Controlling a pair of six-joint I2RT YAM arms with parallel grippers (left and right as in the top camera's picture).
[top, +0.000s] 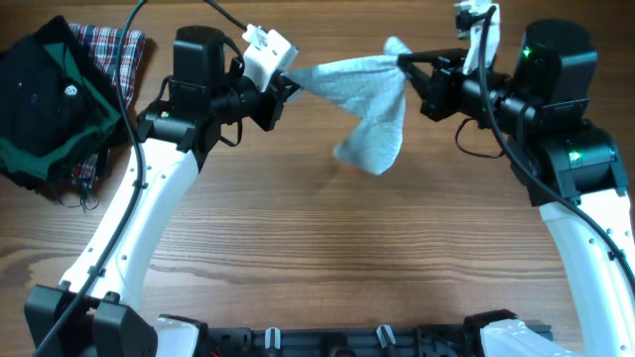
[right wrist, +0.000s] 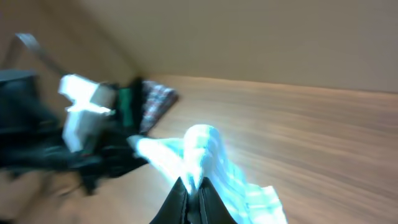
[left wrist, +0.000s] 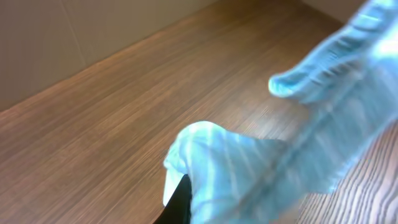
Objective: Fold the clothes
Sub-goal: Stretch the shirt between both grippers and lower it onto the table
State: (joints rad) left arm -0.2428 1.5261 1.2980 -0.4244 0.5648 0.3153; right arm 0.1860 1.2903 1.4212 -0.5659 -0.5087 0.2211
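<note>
Wooden desk (top: 317, 268); pale-blue ribbed garment (top: 372, 119) held aloft near far edge, left gripper (top: 290, 79) and right gripper (top: 405, 61) each clamped on an end.

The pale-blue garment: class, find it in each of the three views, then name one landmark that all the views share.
Overhead: garment at upper centre, strung between the left gripper and the right gripper.
Left wrist: fills the lower right, running from bottom centre to the top right corner.
Right wrist: bottom centre, bunched at the lower edge.
Shared landmark: the wood-grain table.
</note>
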